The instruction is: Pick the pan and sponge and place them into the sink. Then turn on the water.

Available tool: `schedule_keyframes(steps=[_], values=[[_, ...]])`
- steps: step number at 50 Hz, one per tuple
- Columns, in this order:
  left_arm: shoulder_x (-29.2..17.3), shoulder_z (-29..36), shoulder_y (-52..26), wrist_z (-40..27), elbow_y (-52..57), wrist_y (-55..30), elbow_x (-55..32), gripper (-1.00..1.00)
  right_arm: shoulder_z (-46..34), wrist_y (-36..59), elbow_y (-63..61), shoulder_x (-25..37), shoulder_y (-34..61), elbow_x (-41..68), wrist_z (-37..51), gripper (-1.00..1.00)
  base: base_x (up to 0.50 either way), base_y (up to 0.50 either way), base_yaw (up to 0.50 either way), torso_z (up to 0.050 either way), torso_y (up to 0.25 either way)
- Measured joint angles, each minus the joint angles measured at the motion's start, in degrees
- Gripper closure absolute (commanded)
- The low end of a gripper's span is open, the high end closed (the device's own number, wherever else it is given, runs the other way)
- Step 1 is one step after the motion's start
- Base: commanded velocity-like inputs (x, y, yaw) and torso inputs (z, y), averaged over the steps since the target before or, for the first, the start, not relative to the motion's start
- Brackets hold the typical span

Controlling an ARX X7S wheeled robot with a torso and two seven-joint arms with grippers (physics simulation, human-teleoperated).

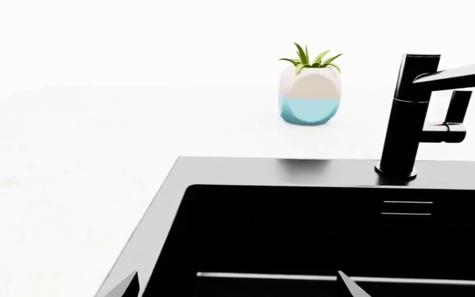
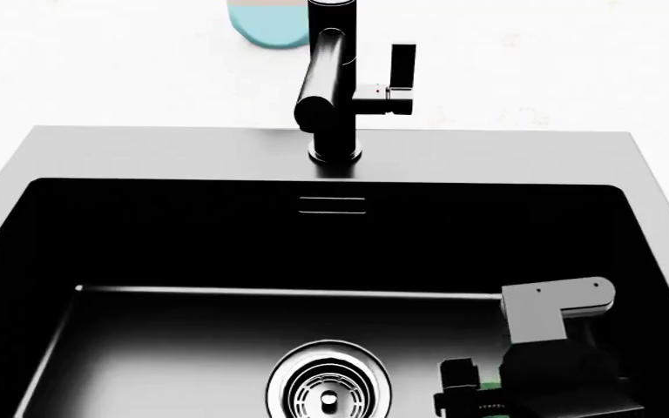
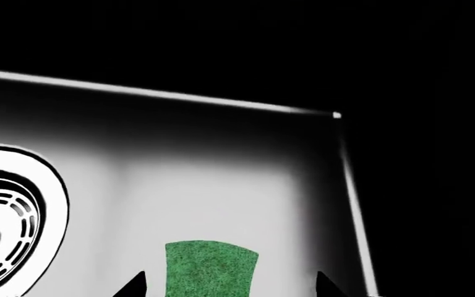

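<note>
The sponge (image 3: 211, 269) shows its green top low inside the sink (image 2: 137, 152), right of the round drain (image 3: 7, 223). My right gripper (image 3: 231, 286) is open around it, one dark fingertip on each side with a gap between each and the sponge. In the head view the right arm reaches down into the basin's near right corner, where a sliver of the sponge (image 2: 491, 383) shows. My left gripper (image 1: 237, 288) is open and empty above the sink's left part, facing the back rim (image 1: 246, 170). The pan is out of view.
A black faucet (image 2: 332, 87) with a side lever (image 2: 395, 78) stands on the back rim, above the overflow slot (image 2: 332, 205). A white and blue plant pot (image 1: 310, 93) sits on the white counter behind it. The drain (image 2: 328, 383) lies in the basin's middle.
</note>
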Motion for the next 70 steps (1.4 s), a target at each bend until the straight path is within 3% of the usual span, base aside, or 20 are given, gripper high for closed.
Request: schedule_keyframes(steps=[16, 35, 55, 70], values=[[-0.3, 0.4, -0.5, -0.4, 0.0, -0.3, -0.4, -1.0, 8.2, 8.7, -23.9, 6.2, -2.6, 8.0, 7.3, -1.0, 0.0, 0.0, 0.0, 0.0, 0.0], [-0.9, 1.3, -2.3, -0.8, -0.1, -1.5, -1.4, -1.0, 18.6, 0.2, -49.0, 9.0, -16.7, 14.0, 9.7, -1.0, 0.0, 0.0, 0.0, 0.0, 0.0], [-1.5, 1.6, -3.4, -1.6, 0.0, -2.5, -2.0, -1.0, 24.2, -3.4, -62.7, 13.8, -27.6, 15.4, 11.9, -1.0, 0.0, 0.03, 0.0, 0.0, 0.0], [-1.6, 2.1, -3.6, -2.1, -0.2, -2.5, -2.0, -1.0, 25.1, -4.5, -64.7, 14.6, -29.7, 15.5, 12.0, -1.0, 0.0, 0.49, 0.0, 0.0, 0.0]])
